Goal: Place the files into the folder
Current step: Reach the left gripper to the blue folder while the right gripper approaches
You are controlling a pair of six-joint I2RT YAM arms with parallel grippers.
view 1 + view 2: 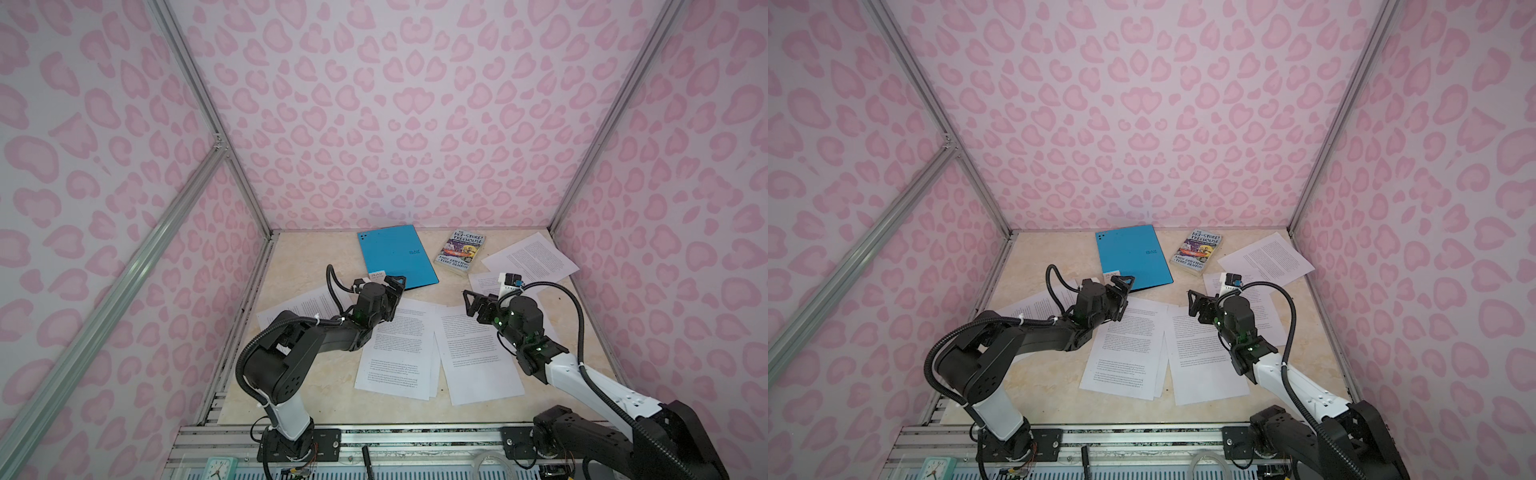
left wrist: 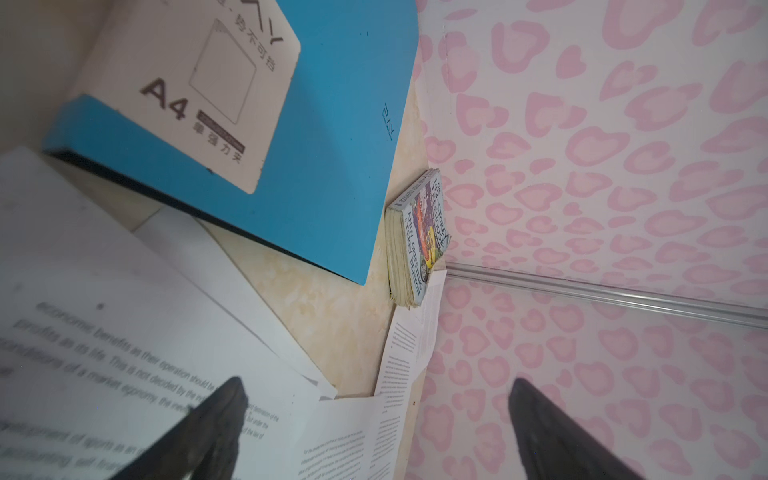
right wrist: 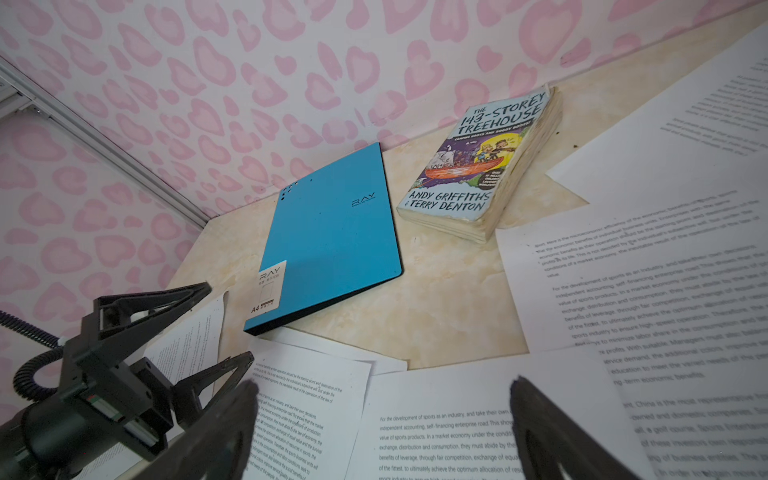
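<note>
folder [image 1: 395, 253] showing bright blue | files [image 1: 399, 353] showing white with black text | walls [image 1: 415, 124] showing pink heart-spots | desk [image 1: 311, 257] showing cream marbling

The worktop [image 1: 303, 257] is a beige marbled slab. Lying flat on it are the closed blue folder [image 1: 397, 257] at the rear, a paperback book [image 1: 460, 251] just beside it, and the files [image 1: 399, 349]. These loose printed sheets partly overlap across the middle and right rear.

Black arms [image 1: 299, 332], white links [image 1: 569, 372]; corrugated black cables [image 1: 581, 328].
</note>
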